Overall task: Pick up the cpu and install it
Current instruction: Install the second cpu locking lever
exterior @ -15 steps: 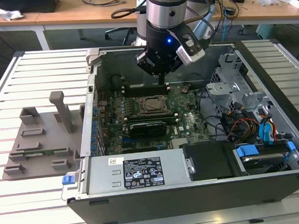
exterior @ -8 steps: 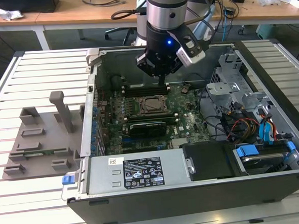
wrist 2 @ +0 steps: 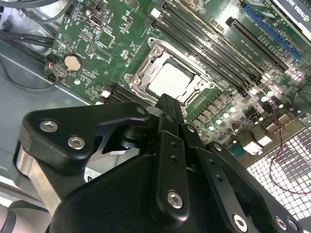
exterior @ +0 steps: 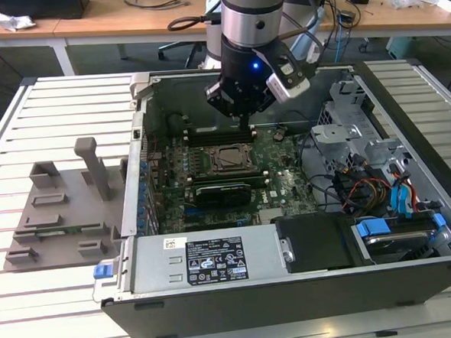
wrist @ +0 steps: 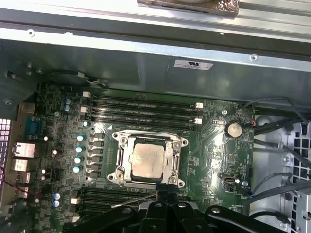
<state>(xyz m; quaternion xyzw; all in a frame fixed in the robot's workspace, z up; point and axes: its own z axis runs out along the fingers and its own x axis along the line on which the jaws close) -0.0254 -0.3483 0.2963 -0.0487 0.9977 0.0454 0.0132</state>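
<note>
CPU (wrist: pixel 147 160) sits seated in the socket frame (wrist: pixel 119 160) at the middle of the green motherboard (wrist: pixel 214 155), its silver top showing in both wrist views. Gripper (exterior: pixel 243 122) hovers just above the board inside the open computer case (exterior: pixel 294 287), beside the socket; its fingers (wrist 2: pixel 167 116) are pressed together, holding nothing. A grey tray (exterior: pixel 60 217) lies on the slatted table (exterior: pixel 35 318), on the exterior view's left.

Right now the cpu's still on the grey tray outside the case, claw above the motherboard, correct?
Not the tray: both wrist views show the cpu seated in the motherboard socket. The claw is above the motherboard, as you said.
</note>
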